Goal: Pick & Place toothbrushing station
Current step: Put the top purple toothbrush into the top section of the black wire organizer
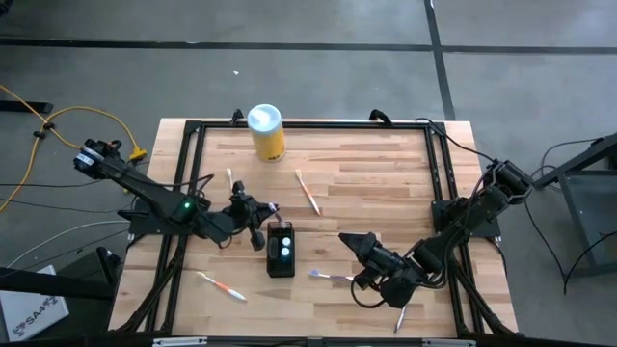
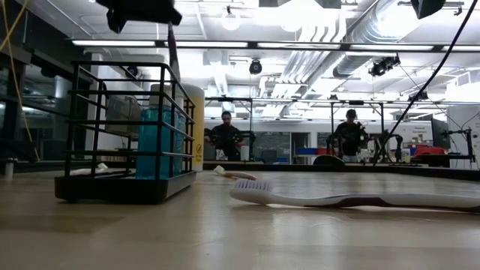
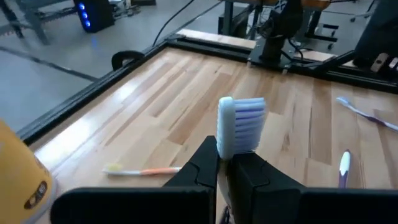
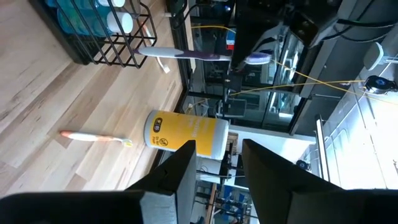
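The toothbrushing station (image 1: 281, 250) is a black wire rack (image 2: 127, 135) that stands on the table and holds two blue bottles. My left gripper (image 1: 260, 218) hovers just left of it, shut on a white-and-purple toothbrush (image 3: 239, 123). The brush's head points up and its handle (image 4: 180, 55) hangs down toward the rack's top. My right gripper (image 1: 350, 241) hangs open to the right of the rack, its fingers (image 4: 180, 171) empty. My left gripper pinches the toothbrush's neck (image 3: 226, 157), just below the bristled head, between its two fingers. The fingers come nearly level from the table's left and lie across the brush. The brush stands upright and clear of the table, its lower handle hidden by the gripper.
A yellow canister (image 1: 265, 131) with a white lid stands at the far edge. Loose toothbrushes lie around the rack: an orange one (image 1: 308, 192) beyond it, another (image 1: 222, 286) near left, a purple one (image 1: 332, 277) near right. People stand in the room behind (image 2: 225, 135).
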`<move>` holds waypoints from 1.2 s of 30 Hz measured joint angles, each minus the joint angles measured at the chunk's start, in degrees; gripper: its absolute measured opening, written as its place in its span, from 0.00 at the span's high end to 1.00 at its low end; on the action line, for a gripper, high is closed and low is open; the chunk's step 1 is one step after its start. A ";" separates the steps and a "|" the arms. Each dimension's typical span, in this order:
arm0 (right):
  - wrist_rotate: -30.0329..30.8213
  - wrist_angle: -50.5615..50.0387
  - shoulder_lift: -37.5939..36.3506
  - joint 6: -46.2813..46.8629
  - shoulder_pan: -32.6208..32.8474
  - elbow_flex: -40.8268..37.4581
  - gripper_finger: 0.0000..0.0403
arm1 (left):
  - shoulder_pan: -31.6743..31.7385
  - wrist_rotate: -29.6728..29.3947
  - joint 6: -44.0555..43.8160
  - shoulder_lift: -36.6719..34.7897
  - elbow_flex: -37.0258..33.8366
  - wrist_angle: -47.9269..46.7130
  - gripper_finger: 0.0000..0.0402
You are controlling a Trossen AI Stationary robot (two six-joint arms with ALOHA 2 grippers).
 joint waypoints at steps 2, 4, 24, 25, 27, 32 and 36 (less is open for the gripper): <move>-0.01 0.04 0.00 0.01 0.00 0.00 0.70 | 0.04 0.08 -1.63 0.00 -1.23 0.04 0.99; -0.03 0.06 0.00 0.02 0.00 0.00 0.70 | 0.19 0.20 -3.68 0.01 -2.58 0.39 0.99; -1.47 -0.42 0.00 4.45 -0.07 0.00 0.70 | 9.09 17.32 -3.51 7.69 -7.37 13.92 0.95; -1.47 -0.47 0.00 4.45 -0.07 0.00 0.70 | 9.07 17.50 -3.51 7.69 -7.37 13.96 0.95; -1.43 -0.44 0.00 4.43 -0.07 0.00 0.70 | 9.07 18.57 -3.51 7.67 -7.37 13.98 0.95; -1.47 -0.45 0.00 4.40 -0.07 0.00 0.70 | 9.07 21.78 -3.51 7.67 -7.37 14.07 0.90; -1.45 -0.44 0.00 4.43 -0.07 0.00 0.70 | 8.96 21.88 -3.51 7.65 -7.37 14.05 0.81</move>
